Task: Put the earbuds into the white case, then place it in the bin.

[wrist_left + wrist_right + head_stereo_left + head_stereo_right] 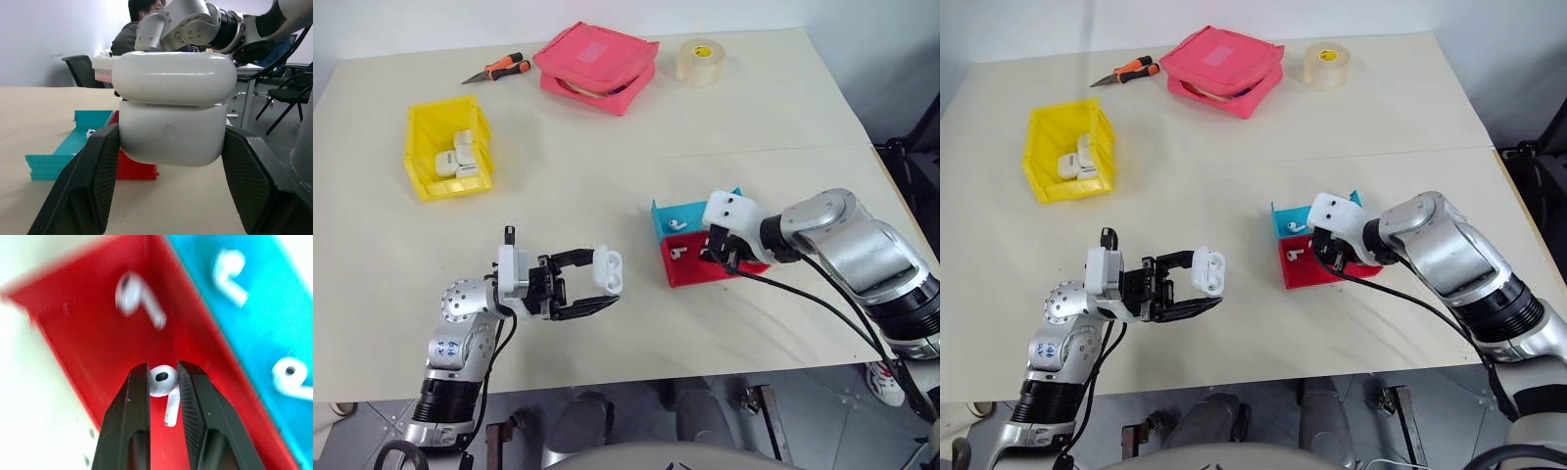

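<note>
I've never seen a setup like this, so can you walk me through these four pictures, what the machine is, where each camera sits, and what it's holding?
This is a humanoid robot with two arms, each ending in a two-fingered black gripper. Two pictures look down from its head; the other two come from cameras on its wrists.

On the beige table lie a bright yellow plastic bin holding white cases, a pink zippered pouch, a roll of clear tape, orange-handled pliers, and a shallow blue tray beside a shallow red tray.

The left gripper is clamped on a glossy white rounded charging case. The right gripper reaches into the red tray, its fingers closed on one tiny white earbud. Another earbud lies in that tray, and two more in the blue one.
</note>
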`<state>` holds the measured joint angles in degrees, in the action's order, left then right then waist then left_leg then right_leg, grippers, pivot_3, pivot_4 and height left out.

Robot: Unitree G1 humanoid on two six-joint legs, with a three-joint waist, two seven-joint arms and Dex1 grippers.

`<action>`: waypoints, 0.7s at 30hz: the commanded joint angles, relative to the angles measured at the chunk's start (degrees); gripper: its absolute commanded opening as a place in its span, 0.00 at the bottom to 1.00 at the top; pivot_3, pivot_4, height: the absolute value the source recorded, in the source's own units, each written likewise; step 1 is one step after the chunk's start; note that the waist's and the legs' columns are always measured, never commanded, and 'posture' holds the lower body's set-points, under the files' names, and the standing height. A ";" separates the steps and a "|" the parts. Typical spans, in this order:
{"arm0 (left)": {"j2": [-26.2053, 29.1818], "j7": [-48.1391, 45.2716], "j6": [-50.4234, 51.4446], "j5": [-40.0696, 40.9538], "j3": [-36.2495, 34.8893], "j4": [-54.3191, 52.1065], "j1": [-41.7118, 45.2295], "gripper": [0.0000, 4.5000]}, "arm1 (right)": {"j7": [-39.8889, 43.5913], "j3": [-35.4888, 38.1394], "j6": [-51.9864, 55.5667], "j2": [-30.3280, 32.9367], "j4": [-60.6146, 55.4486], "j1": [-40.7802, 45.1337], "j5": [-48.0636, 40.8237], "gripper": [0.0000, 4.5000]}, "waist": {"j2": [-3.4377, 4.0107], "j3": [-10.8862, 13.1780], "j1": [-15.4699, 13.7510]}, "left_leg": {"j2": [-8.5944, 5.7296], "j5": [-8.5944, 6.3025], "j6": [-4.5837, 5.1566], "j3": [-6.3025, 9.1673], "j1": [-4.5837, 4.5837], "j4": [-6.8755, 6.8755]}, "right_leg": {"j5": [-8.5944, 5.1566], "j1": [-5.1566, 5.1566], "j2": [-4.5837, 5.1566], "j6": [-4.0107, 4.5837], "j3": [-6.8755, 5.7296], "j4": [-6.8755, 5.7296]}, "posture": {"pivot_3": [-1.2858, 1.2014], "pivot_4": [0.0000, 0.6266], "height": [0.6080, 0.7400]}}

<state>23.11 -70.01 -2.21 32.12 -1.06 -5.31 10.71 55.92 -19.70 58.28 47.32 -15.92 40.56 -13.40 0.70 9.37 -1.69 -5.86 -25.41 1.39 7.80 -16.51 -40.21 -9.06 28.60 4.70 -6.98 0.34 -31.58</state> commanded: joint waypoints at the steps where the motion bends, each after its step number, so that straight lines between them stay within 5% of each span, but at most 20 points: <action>1: -0.25 -1.61 -1.54 0.26 0.30 1.94 2.00 0.61 | -1.51 12.70 3.28 -2.03 -7.05 -2.50 -7.10 0.10 | 0.00 0.00 -0.05 | 0.00 0.00 0.00 -0.01 0.00 0.00 | 0.00 0.00 0.00 0.00 0.01 0.00 | 0.52 0.24 1.00; 10: -3.17 -6.80 -4.54 0.29 1.07 12.26 8.94 0.61 | -6.48 29.66 2.97 -13.32 -17.11 -9.43 -23.62 0.10 | 0.00 0.00 0.16 | 0.03 0.00 0.00 -0.02 0.04 -0.01 | 0.03 -0.02 -0.05 0.03 0.00 -0.02 | 0.52 0.24 1.00; 21: -5.75 -10.34 -6.02 0.68 0.46 18.98 13.80 0.61 | -15.03 25.43 -2.15 -24.17 -18.60 -10.35 -29.56 0.10 | 0.01 -0.01 0.31 | 0.05 0.00 -0.01 -0.13 0.08 -0.02 | 0.04 0.01 -0.08 0.05 -0.01 -0.06 | 0.52 0.24 1.00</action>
<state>17.75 -79.96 -7.41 32.13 0.31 13.86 23.71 41.95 6.41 58.33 24.09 -31.93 30.61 -41.23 0.70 9.36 -1.38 -5.81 -25.41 1.38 7.67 -16.43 -40.24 -9.02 28.60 4.62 -6.93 0.33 -31.64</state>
